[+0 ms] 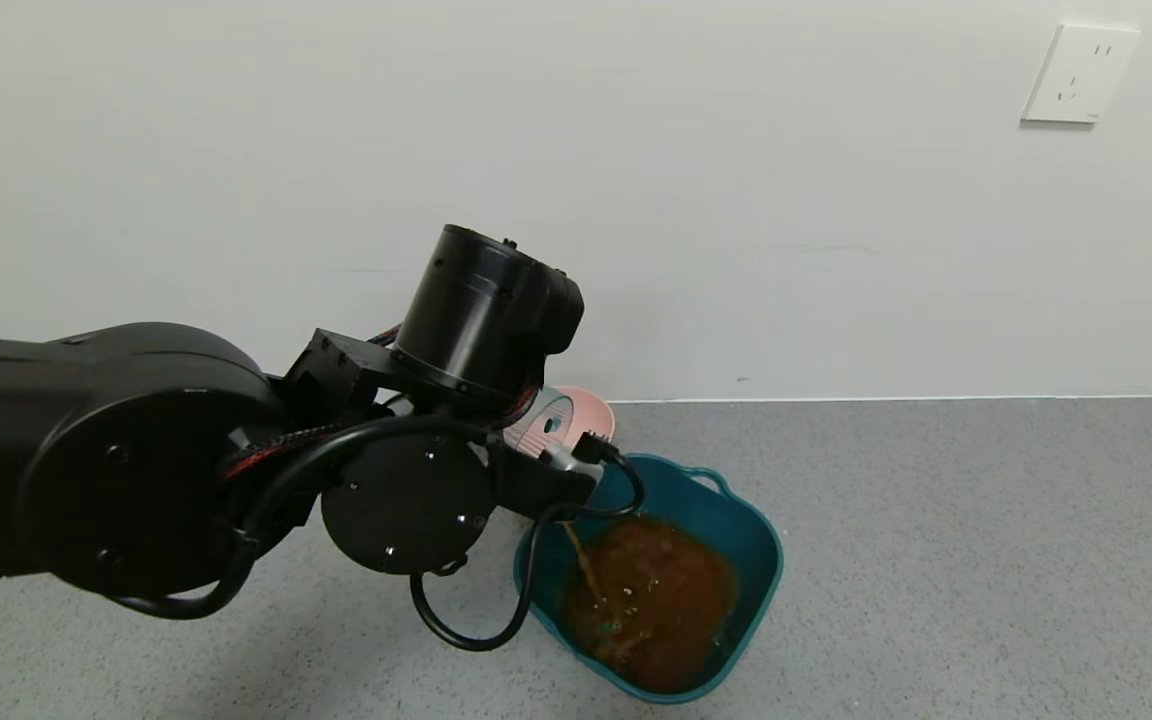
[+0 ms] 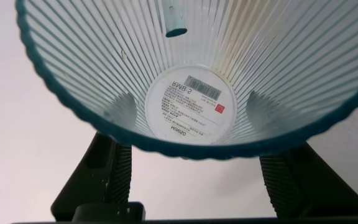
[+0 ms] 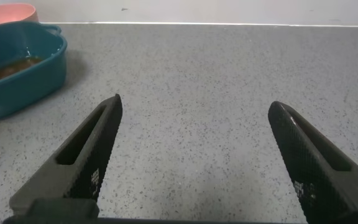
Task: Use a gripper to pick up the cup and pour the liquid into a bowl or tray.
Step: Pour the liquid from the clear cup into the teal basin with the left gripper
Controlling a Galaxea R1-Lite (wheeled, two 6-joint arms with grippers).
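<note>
- The left pincer (image 2: 191,171) is clamped on the cup (image 2: 191,81): in the left wrist view its two black fingers (image 2: 114,171) press the ribbed wall from either side near the base, with the labelled bottom seen through the open mouth.
- In the head view the cup (image 1: 536,420) is mostly hidden behind the left arm's wrist; only a ribbed pale piece of it shows, just above the far-left rim of the teal basin (image 1: 761,545).
- The relation that counts is that the cup's long axis is tipped, with its mouth over the basin, which lies right under the pincer.
- A thin stream of the orange-brown liquid (image 1: 651,600) falls from beside the wrist into the pool already covering much of the basin's floor.
- The cup looks nearly empty from the inside, so I judge the pour close to done; what is left calls for a steadier tilt, not a shift sideways.
- The pink bowl (image 1: 586,410) stands just behind the basin, against the wall, and holds nothing that can be seen.
- The right pincer (image 3: 194,162) hangs spread wide and empty over the grey table (image 3: 229,93), well apart from the basin, so the left arm is plainly the nearer.
</note>
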